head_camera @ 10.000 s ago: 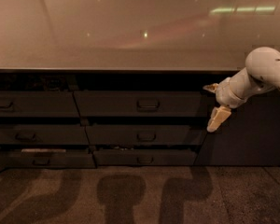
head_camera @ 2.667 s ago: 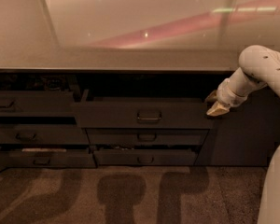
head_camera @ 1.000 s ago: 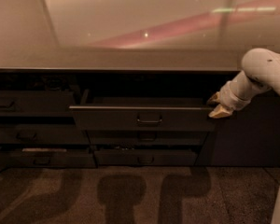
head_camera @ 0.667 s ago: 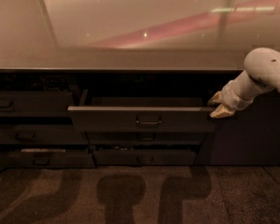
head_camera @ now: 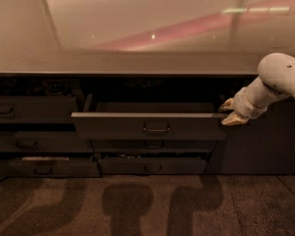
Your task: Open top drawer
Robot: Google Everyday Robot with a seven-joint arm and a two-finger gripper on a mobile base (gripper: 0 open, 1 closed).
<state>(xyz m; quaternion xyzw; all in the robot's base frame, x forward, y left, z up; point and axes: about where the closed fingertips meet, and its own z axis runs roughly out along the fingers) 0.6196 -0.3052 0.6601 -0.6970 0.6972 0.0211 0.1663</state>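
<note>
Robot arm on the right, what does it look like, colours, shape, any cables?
The arm is a smooth, rounded white shell narrowing to a white wrist. The gripper, at the right end of the top drawer front, is pale tan. No cables show.

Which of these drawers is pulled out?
The top drawer of the centre stack: its front stands forward of the other drawers, interior showing. The gripper is at its right end.

A glossy countertop (head_camera: 137, 63) spanned the view. Below its left end sat a closed upper-left drawer (head_camera: 32, 109), and lower down a pale strip (head_camera: 45, 159). Far beneath it lay speckled floor (head_camera: 265, 205) with shadows (head_camera: 128, 200). The gripper (head_camera: 229, 113) hung under the countertop's right end.
</note>
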